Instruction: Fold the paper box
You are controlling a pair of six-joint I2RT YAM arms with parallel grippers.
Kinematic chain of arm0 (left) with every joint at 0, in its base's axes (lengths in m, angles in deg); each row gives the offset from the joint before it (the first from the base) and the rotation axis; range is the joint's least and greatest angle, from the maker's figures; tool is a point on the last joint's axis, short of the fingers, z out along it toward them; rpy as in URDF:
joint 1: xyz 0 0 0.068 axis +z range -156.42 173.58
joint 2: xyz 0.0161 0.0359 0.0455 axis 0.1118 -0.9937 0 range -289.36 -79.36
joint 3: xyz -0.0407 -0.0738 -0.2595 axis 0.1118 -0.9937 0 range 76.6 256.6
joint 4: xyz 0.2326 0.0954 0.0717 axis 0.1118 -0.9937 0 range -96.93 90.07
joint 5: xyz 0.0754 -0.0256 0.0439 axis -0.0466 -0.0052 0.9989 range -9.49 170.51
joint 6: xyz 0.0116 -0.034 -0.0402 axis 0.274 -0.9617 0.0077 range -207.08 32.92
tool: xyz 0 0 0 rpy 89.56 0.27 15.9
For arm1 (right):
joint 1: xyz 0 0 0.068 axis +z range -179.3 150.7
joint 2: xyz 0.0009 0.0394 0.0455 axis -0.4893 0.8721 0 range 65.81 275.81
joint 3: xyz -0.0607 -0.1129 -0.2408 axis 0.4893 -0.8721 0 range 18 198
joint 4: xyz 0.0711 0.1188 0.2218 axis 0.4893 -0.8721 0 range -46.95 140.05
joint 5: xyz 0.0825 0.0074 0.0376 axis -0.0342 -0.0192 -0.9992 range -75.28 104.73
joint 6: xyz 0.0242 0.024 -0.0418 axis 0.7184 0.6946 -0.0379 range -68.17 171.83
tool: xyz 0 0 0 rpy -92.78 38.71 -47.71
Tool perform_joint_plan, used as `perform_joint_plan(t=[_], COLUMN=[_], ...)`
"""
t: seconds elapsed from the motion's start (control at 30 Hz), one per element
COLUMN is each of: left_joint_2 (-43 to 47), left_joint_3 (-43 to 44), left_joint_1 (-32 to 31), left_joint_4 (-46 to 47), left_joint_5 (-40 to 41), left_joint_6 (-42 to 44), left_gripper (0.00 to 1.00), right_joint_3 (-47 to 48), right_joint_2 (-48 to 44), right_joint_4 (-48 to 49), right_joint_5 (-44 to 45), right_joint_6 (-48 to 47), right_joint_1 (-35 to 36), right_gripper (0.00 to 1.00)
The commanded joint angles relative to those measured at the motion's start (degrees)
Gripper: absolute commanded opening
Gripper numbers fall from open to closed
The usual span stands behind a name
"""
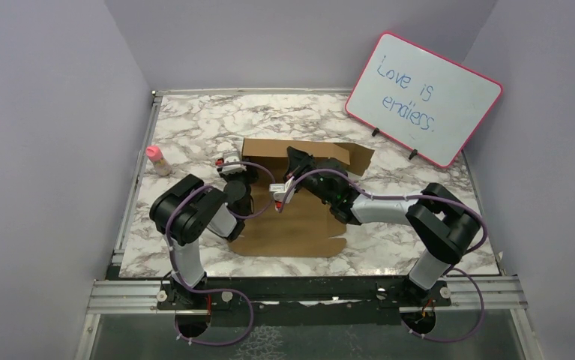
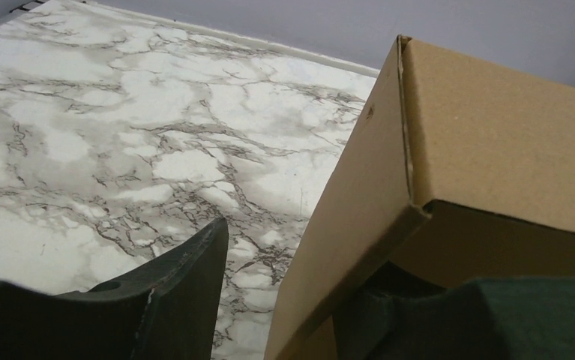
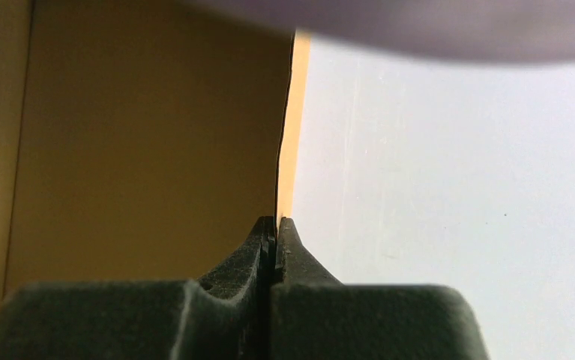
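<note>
- Right pincer [image 3: 275, 225] is pressed together on a thin upright edge of the paper box [image 3: 142, 135]; only its wrist view shows the card running edge-on out of the dark matte fingertips, with a smooth brown panel on one side and a pale blur on the other
- left pincer [image 2: 306, 255] stands apart, astride a side wall at a folded corner of the box; one black finger [image 2: 172, 292] hangs outside, clear of the card, and the other sits behind the wall; this view alone shows the crease and raw cut edge
- from above, the box lies mid-table between the two arms; a flat die-cut panel with notched corners reaches toward the bases, while the back wall and a side flap stand raised
- table [image 1: 194, 127] is glossy, with white and grey marble veining
- small pink-capped bottle [image 1: 158, 160] stands near the table's left edge, apart from the box
- pink-framed whiteboard [image 1: 423, 97] leans tilted at the far right, with blue handwriting on it
</note>
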Motion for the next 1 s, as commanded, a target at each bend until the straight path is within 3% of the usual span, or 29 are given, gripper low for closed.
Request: perform_joint_plan(t=[0.0,0.23,0.53,0.97], left_joint_2=[3.27,7.95,3.69,3.07], left_joint_3=[-3.64,-6.69,-3.33,1.37], left_joint_1=[0.92,0.66,0.66,-0.11], left_joint_4=[6.68,2.37,1.95,-6.1], left_joint_5=[-0.82,-0.47,3.55,14.36], left_joint_6=[1.21,1.48,2.59,4.5], left_gripper=[0.52,0.55,0.54,0.33], right_joint_3=[-0.79,-0.96,-1.74,-2.66], right_joint_2=[2.62,3.05,3.66,2.22], right_joint_4=[-4.85,-3.49,-1.59,-1.26], right_joint_5=[2.5,2.23,1.46,2.09], right_joint_6=[1.55,1.5,2.24,2.26], right_joint_1=[-0.29,-0.24,-0.24,-0.21], right_gripper=[0.01,0.01,0.01,0.01])
